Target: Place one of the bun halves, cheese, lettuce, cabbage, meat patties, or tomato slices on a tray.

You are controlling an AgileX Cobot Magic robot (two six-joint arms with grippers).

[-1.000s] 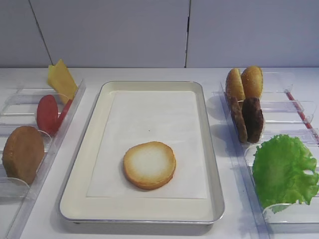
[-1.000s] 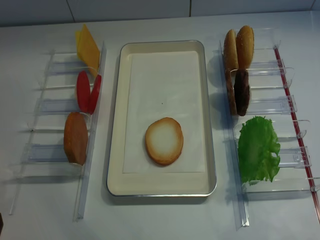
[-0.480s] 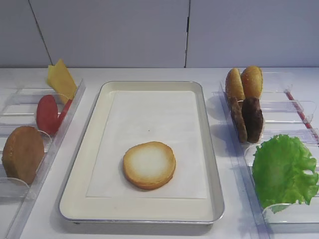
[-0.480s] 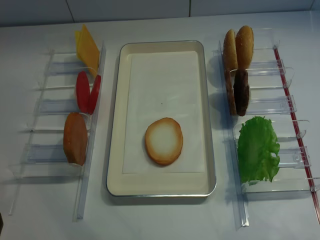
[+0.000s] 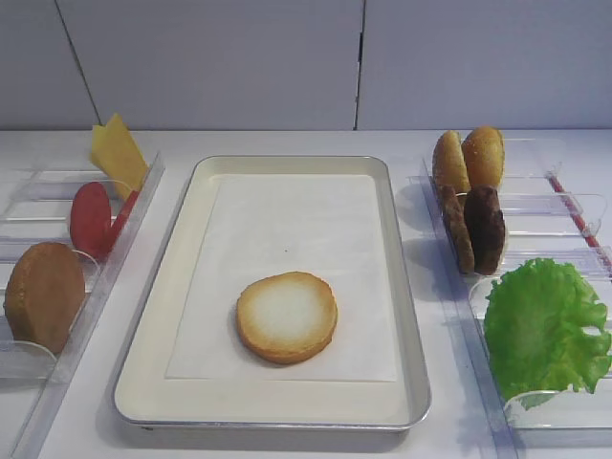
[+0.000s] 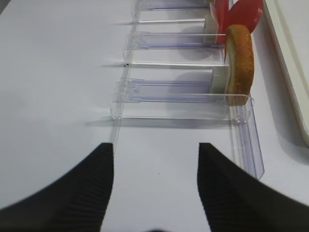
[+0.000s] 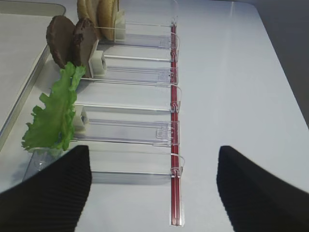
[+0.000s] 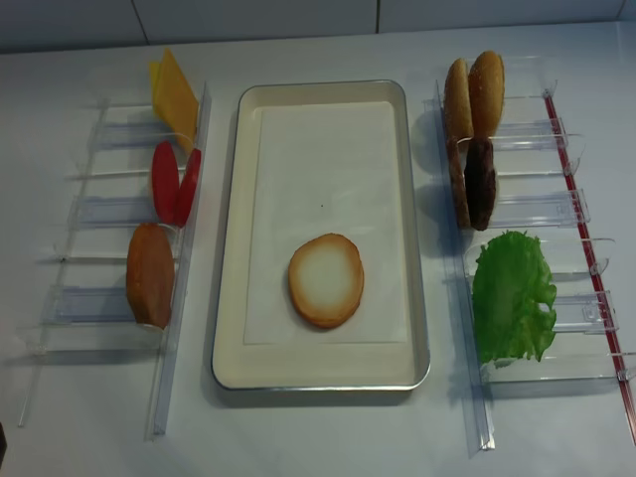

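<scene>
The tabletop (image 5: 287,143) carries the tray (image 5: 163,287) at frame centre, and the bun half (image 5: 287,316) is seen flat on its liner, lower middle, with bare paper above it. The lettuce (image 7: 55,113) lies just ahead of the right tool (image 7: 154,186), to its upper left; the left tool (image 6: 155,191) faces a brown bun (image 6: 240,63). Both tools are parted and empty.
</scene>
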